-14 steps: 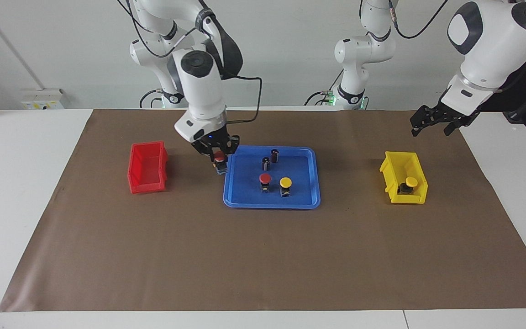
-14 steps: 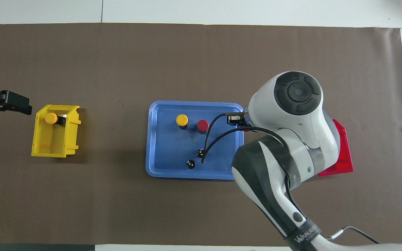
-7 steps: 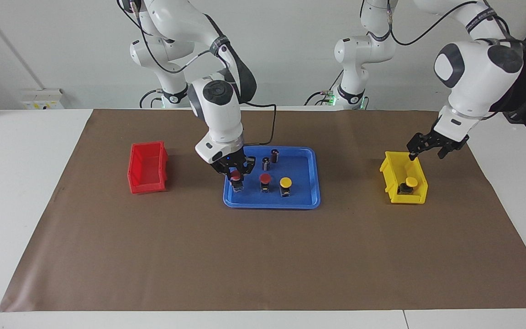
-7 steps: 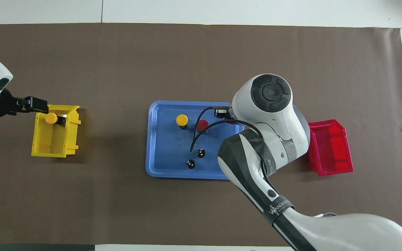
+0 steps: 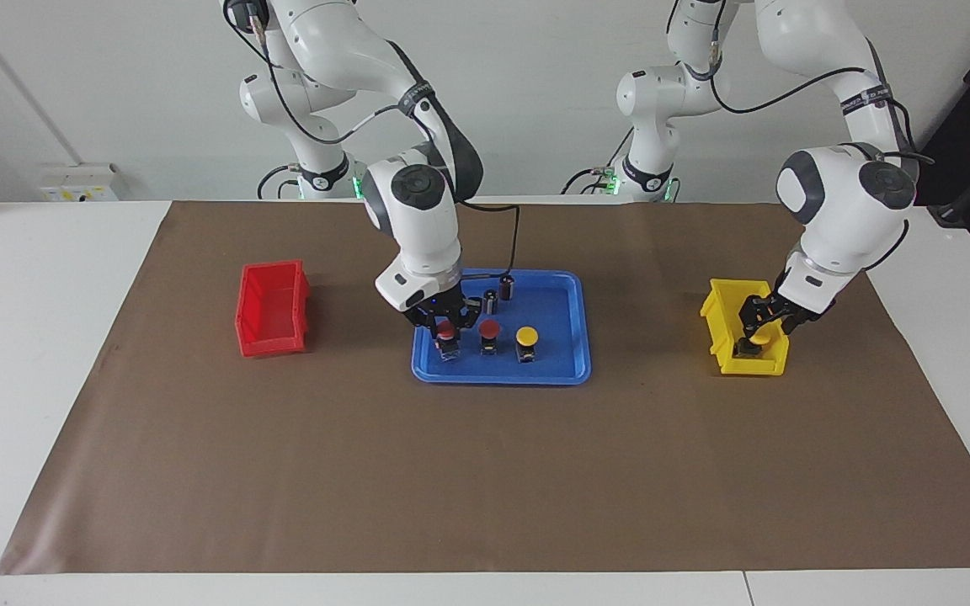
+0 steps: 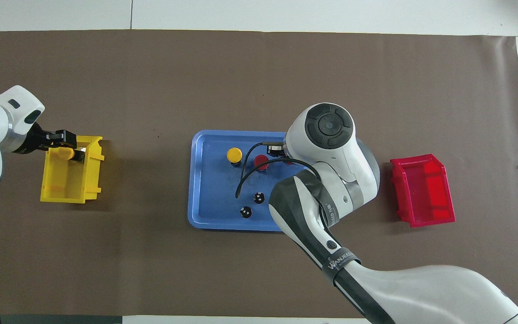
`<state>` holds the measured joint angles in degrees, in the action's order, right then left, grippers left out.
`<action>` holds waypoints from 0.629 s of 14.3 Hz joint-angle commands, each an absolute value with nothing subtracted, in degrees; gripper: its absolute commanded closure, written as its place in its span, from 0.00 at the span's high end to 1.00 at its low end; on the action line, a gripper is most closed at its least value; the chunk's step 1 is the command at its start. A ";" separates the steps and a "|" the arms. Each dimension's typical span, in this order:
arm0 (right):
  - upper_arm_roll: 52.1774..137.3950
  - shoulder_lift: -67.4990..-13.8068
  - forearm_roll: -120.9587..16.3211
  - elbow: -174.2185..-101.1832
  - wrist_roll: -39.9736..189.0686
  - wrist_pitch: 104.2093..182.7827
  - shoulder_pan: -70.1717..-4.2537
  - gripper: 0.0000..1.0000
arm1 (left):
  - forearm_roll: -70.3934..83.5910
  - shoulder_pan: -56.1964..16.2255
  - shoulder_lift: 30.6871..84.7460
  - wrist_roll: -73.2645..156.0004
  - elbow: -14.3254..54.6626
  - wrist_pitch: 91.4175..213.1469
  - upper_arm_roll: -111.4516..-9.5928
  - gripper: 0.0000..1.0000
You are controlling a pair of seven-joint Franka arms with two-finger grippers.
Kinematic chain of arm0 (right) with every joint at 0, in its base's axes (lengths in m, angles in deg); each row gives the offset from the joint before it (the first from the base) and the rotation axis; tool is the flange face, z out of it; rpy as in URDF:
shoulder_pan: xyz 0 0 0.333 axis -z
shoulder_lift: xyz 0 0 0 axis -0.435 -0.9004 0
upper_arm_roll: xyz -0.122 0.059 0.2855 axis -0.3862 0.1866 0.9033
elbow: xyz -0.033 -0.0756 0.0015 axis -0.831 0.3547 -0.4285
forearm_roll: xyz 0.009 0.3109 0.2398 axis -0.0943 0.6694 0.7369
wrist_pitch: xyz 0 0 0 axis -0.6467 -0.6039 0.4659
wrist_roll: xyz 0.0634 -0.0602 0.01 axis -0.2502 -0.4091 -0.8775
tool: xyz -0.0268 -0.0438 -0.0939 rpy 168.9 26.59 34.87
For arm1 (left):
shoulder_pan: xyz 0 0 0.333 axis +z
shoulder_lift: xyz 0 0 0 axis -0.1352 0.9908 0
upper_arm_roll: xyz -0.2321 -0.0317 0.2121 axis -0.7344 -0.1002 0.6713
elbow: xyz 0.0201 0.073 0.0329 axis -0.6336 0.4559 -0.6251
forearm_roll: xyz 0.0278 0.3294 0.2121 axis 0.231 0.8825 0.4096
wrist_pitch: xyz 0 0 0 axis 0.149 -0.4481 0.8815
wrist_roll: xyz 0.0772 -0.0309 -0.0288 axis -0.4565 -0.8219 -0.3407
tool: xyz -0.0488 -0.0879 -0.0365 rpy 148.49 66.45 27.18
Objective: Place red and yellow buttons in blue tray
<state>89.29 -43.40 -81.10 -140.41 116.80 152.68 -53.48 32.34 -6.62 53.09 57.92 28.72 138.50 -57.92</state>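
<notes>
The blue tray (image 5: 573,370) lies mid-table and holds a red button (image 5: 490,328) and a yellow button (image 5: 526,336) standing side by side. My right gripper (image 5: 448,325) is low in the tray, shut on a second red button (image 5: 447,332) whose base rests on the tray floor beside them. In the overhead view the right arm hides that button. The other yellow button (image 5: 759,337) lies tilted in the yellow bin (image 5: 725,362). My left gripper (image 5: 764,323) is open, still coming down at the bin's back edge toward that button; it also shows in the overhead view (image 6: 63,143).
Two dark capless cylinders (image 5: 491,299) (image 5: 507,286) stand in the tray, nearer to the robots than the buttons. An empty red bin (image 5: 270,337) sits toward the right arm's end of the table. A brown mat (image 5: 485,471) covers the table.
My right gripper carried the red button from the tray's edge into the tray and lowered it beside the other red button. My left gripper came down from the air toward the yellow bin.
</notes>
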 commanded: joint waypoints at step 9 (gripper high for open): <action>88.55 -42.11 -85.36 -129.24 116.30 142.29 -48.66 1.00 | 31.65 -6.71 52.31 57.69 33.93 144.50 -57.58 0.62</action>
<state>88.13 -43.09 -83.25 -133.62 116.91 147.49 -51.98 32.34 -6.62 53.07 57.90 32.06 141.95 -57.91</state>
